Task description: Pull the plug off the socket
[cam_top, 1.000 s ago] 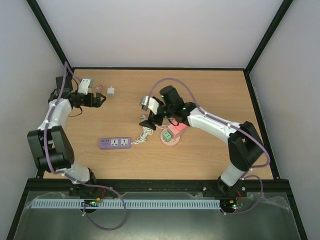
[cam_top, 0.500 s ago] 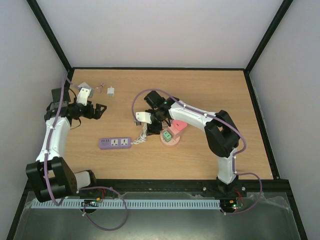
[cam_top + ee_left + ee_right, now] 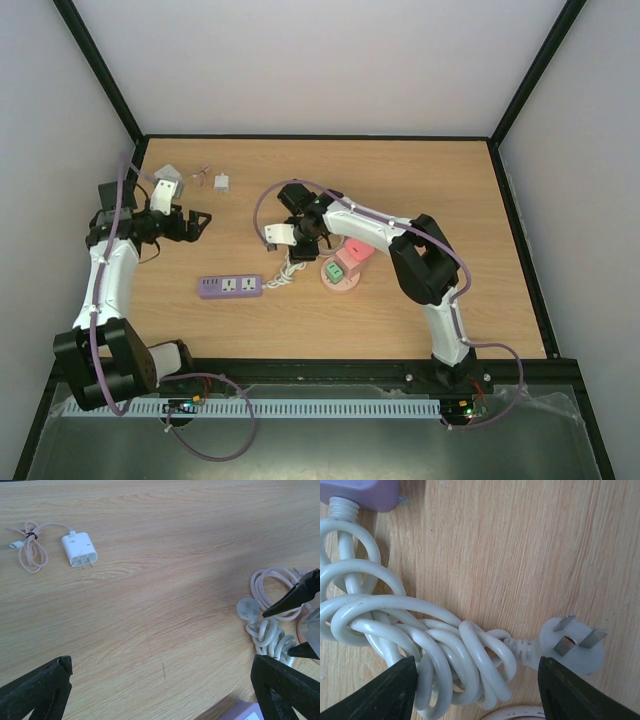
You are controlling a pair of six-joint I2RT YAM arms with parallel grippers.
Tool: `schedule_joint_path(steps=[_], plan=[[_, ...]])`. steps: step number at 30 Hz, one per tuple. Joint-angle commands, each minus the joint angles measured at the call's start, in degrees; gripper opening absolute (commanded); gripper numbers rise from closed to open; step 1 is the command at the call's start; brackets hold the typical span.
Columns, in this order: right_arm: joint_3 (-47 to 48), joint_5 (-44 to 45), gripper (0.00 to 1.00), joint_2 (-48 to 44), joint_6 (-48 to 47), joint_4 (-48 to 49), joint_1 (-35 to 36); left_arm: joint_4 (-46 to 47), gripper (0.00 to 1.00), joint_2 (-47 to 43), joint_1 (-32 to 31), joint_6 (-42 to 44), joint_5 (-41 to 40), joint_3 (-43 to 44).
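wood-grain desk [image 3: 480, 200] under even light, shadows soft. pale, plain walls [image 3: 300, 60] enclose it on the far, left and right sides, with black frame bars [image 3: 97, 65] along the corners. at the near edge: a black rail [image 3: 320, 372], a white slotted strip [image 3: 320, 409], a grey metal panel [image 3: 320, 450].
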Motion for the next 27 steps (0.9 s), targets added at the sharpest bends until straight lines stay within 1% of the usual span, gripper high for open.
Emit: schedule_joint_path(steps=[1,5,9,16,20,23,27], plan=[[1.94,2.55,0.62,2.12,-2.63,-3.37,0.47,0.71,0.99,-1.34,1.15,0.58,2.4,-0.74],[1.31,2.6,0.53,2.2,-3.82,-4.22,0.44,0.94,0.99,-1.32,1.67,0.58,2.94,-1.02],[0.97,2.86,0.52,2.69,-4.42,-4.76,0.56,1.16,0.99,-1.33,1.85,0.41,3.25,-1.12],[2.31,3.39,0.6,4.87,-5.51,-7.08,0.55,2.33,1.0,-2.52,2.27,-0.01,2.78,-1.84],[3.75,2.78,0.62,5.71,-6.12,-9.02,0.5,3.2,0.99,-3.16,2.44,-0.3,2.66,-2.44],[5.43,1.94,0.68,6.27,-6.51,-11.3,0.51,3.1,0.99,-2.9,2.58,-0.37,2.75,-2.43],[6.3,3.08,0.67,6.91,-6.78,-12.1,0.55,3.14,0.99,-2.87,2.69,-0.43,2.92,-2.43]])
